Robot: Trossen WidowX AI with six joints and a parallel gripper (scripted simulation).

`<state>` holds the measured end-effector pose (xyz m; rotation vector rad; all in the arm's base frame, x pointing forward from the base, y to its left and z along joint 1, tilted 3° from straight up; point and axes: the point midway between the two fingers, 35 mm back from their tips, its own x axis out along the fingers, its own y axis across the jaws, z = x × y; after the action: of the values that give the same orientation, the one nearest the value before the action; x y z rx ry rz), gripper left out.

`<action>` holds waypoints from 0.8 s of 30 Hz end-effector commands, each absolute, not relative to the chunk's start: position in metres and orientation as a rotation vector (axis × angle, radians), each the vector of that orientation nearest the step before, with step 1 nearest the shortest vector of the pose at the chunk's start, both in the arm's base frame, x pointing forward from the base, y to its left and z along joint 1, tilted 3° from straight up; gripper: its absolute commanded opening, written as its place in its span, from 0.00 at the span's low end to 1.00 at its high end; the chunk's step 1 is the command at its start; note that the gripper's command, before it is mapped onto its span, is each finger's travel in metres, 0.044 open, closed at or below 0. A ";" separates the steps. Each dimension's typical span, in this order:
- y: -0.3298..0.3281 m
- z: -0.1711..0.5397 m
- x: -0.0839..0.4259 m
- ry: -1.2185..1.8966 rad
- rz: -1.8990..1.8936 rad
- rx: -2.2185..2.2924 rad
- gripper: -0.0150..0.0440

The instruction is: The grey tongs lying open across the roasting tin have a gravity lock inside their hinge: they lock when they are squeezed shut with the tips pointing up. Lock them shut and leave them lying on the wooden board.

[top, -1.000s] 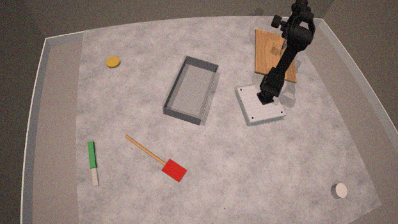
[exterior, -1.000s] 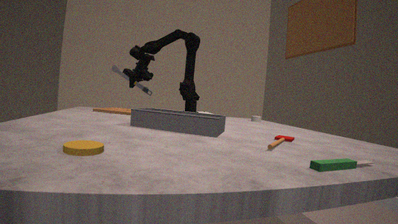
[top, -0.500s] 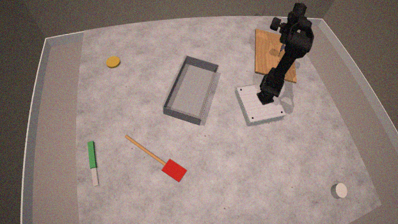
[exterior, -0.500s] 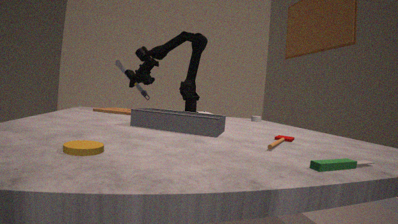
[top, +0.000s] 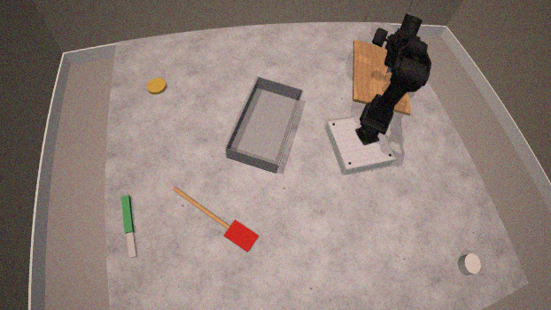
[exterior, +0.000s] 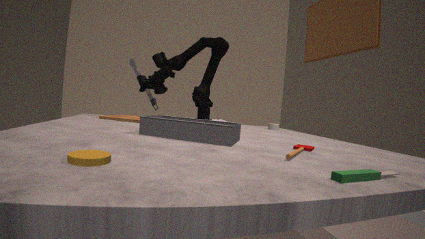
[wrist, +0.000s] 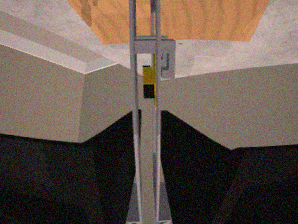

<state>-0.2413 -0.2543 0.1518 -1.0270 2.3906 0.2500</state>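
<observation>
My gripper (exterior: 143,84) (wrist: 149,117) is shut on the grey tongs (exterior: 134,67) (wrist: 135,90), high above the table. The tongs tilt steeply in the exterior view: the rounded tip end is up at the left, and the end with the small wire loop hangs down at the right, touching nothing. In the wrist view the two arms run close together, nearly parallel, with a yellow and black piece between them. Whether the lock is engaged cannot be seen. The wooden board (top: 365,77) (exterior: 117,118) (wrist: 200,20) lies flat below. The roasting tin (top: 254,162) (exterior: 184,132) is empty.
The arm stands on a white plate (top: 343,143) between the board and the open table. A yellow disc (top: 156,86) (exterior: 89,158), a green-handled knife (top: 127,214) (exterior: 357,175), a red-headed tool (top: 241,236) (exterior: 303,147) and a white cylinder (top: 471,263) (exterior: 273,126) lie farther off.
</observation>
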 end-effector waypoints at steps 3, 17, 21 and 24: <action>-0.248 0.158 -0.236 2.496 0.189 -1.061 0.00; -0.237 0.160 -0.226 2.612 0.117 -1.109 0.00; -0.237 0.160 -0.226 2.612 0.117 -1.109 0.00; -0.237 0.160 -0.226 2.612 0.117 -1.109 0.00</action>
<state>-0.2249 -0.2372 0.1573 -1.1123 2.5984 0.1288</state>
